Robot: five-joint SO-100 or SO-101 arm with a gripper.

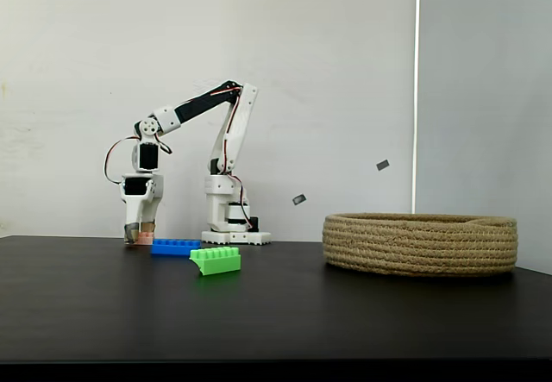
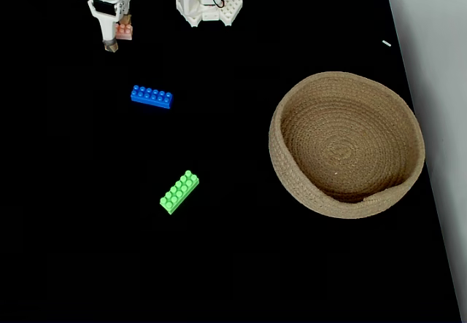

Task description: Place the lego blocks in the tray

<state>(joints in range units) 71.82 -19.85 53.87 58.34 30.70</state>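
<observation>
Spanning both fixed views, a black bench (image 2: 241, 265) stands against a white wall (image 1: 345, 72). The tray (image 2: 288, 173), toward the bench's right edge, holds no bricks. Left of the tray lie the blue brick (image 2: 152, 96) and green brick (image 2: 179, 192), well apart. Farther left, by the arm base (image 2: 208, 6), the fingers (image 2: 117, 34) are closing around the pink-orange brick (image 2: 125, 30) at bench level.

side cam: table-level, faces wall | top cam: looks steeply down (both share arm (image 1: 226, 140), tray (image 2: 346, 144))
</observation>
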